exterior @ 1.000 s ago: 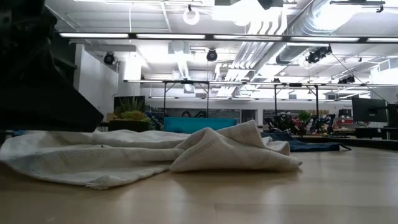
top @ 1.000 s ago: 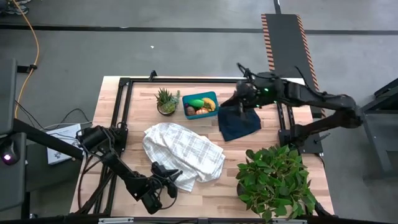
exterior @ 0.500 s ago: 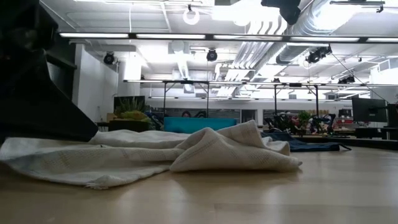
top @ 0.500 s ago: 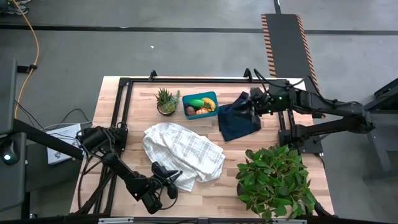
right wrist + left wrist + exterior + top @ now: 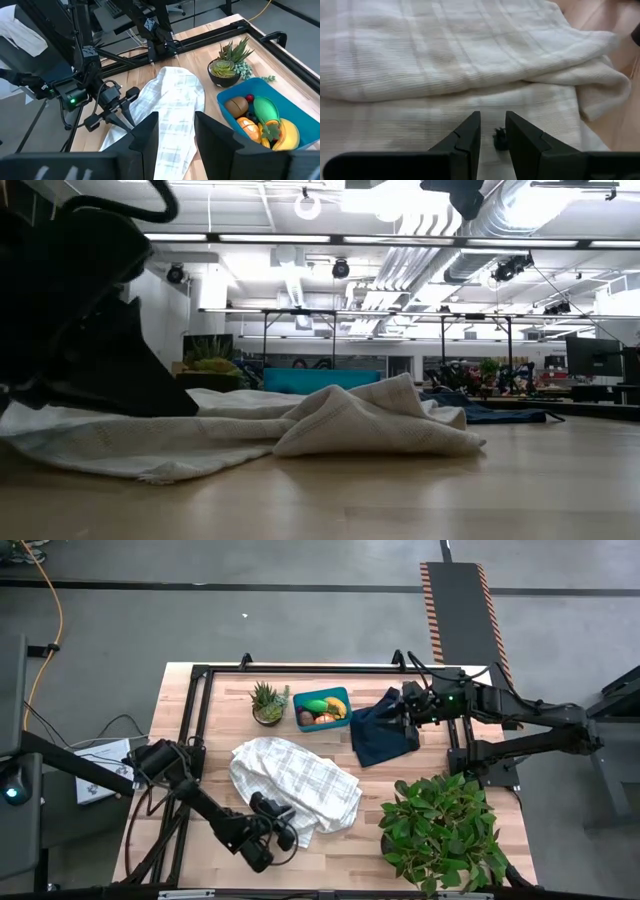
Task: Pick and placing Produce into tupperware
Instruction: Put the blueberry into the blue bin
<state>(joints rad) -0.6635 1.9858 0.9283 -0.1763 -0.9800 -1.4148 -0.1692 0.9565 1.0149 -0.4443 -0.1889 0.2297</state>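
Left gripper [image 5: 283, 835] over the crumpled white checked cloth [image 5: 295, 780]

We see its fingers slightly apart, empty, arm stretched low; right gripper [image 5: 392, 712] narrowly parted above dark navy cloth [image 5: 383, 739]. Toy produce [image 5: 324, 710] fills the teal plastic tupperware [image 5: 322, 693].

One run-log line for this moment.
produce in tupperware | left gripper open, at white towel | right gripper open, above navy cloth

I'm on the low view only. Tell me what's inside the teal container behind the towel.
Observer: The tupperware holds produce: a banana plus green, orange and brown pieces.
Operator: Report the left end effector.
Observer: The left end effector sits low over the white towel, fingers slightly apart, holding nothing.
Operator: Now the right one.
Observer: The right end effector is above the navy cloth, beside the tupperware.
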